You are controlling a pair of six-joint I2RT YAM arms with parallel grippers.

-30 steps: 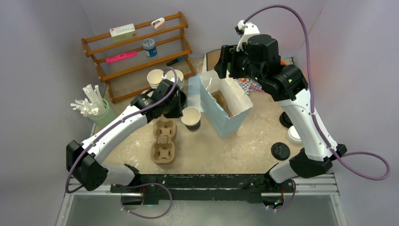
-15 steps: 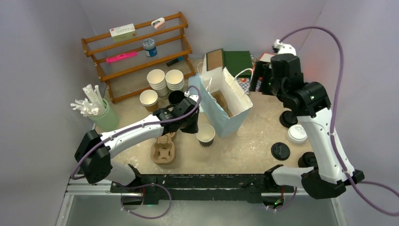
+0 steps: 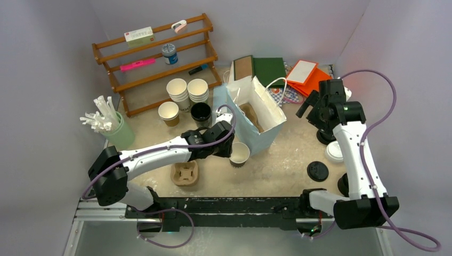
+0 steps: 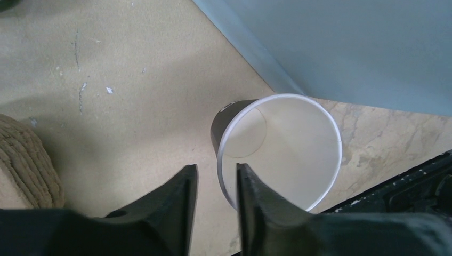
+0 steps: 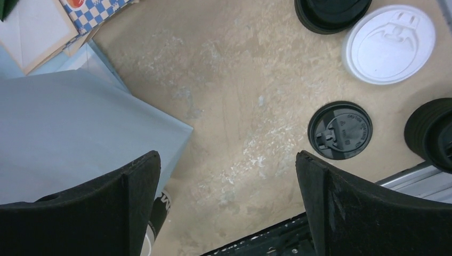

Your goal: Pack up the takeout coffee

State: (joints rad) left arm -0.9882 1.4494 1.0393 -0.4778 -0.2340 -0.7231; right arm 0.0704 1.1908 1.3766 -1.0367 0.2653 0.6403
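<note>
The paper cup, white inside and dark outside (image 3: 240, 153) (image 4: 282, 149), stands lidless on its base on the mottled beige surface (image 3: 277, 160) (image 4: 133, 80). It sits just beside the near corner of the tall pale blue paper bag (image 3: 240, 130) (image 4: 346, 48). The left end effector (image 3: 230, 151) (image 4: 216, 166) is right at its rim. From the wrist view its two dark fingers (image 4: 250, 208) are only slightly apart and straddle the near edge of the rim, one outside the wall and one over the mouth. A sliver of daylight shows on each side, so it is not pinching the cup. The brown moulded cardboard cup carrier (image 3: 185, 173) (image 4: 21, 160) lies partly under that arm.

Over on the right side, the right end effector (image 3: 309, 104) (image 5: 226, 157) hangs above the surface with its fingers spread wide and nothing between them. Below it, near the right edge, sits a round white plastic lid (image 3: 334, 152) (image 5: 388, 44), well apart from the cup. I cannot tell whether anything is underneath it. A single flat black plastic lid (image 3: 317, 170) (image 5: 341, 130) lies near the white one, towards the front edge. A stack of black lids (image 3: 323, 136) (image 5: 330, 10) sits just behind the white one, touching or nearly so.
</note>
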